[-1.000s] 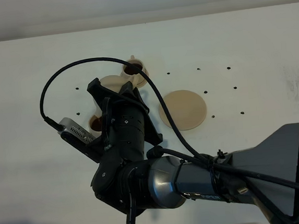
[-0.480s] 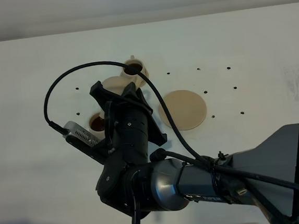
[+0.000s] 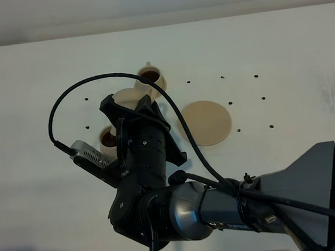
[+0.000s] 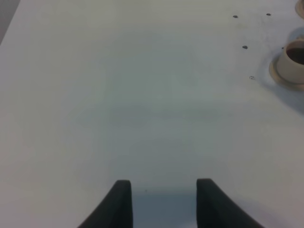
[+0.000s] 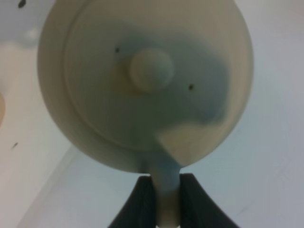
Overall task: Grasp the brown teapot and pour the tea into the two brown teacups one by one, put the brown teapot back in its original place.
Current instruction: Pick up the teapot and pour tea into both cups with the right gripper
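The squat, round, light-tan matte ceramic teapot fills the right wrist view, seen from above its lid: a flat circular lid with a small round knob at the middle and two tiny dark holes. Its thin loop handle runs back from the body into the right gripper, whose dark jaws are pressed narrowly onto the handle from both sides.

In the high view the right arm reaches from the right edge across the middle of the white desk, its black wrist pointing away toward the far side, a black cable looping over it. Only a tan sliver of the teapot shows above the wrist, held over the desk between the two small light-tan teacups. The far teacup and the near teacup each hold dark liquid. Which way the spout points cannot be told.

The flat, round, light-tan ceramic saucer lies bare to the right of the wrist.

The left gripper hovers over bare desk, jaws apart with nothing between them; the near teacup sits at the edge of its view.
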You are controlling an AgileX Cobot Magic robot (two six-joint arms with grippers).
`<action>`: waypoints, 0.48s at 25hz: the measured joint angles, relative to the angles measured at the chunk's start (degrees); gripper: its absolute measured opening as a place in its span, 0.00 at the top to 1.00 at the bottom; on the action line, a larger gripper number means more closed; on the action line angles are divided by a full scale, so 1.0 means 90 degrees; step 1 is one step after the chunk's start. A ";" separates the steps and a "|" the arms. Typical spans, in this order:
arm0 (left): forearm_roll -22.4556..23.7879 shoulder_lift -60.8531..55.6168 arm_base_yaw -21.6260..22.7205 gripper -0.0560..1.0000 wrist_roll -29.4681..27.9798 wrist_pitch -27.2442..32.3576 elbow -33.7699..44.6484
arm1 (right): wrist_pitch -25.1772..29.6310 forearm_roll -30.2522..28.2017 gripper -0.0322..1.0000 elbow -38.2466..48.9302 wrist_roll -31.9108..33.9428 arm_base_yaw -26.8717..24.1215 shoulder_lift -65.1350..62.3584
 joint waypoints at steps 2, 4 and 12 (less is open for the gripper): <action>0.0000 0.0000 0.0000 0.65 0.0000 0.0000 0.0000 | -0.0006 0.0000 0.85 0.0000 0.0000 0.0032 0.0000; 0.0000 0.0000 0.0000 0.65 0.0000 0.0000 0.0000 | -0.0027 0.0000 0.85 0.0000 0.0000 0.0032 0.0000; 0.0000 0.0000 0.0000 0.65 -0.0006 0.0000 0.0000 | -0.0027 -0.0131 0.85 0.0005 0.0025 0.0032 0.0000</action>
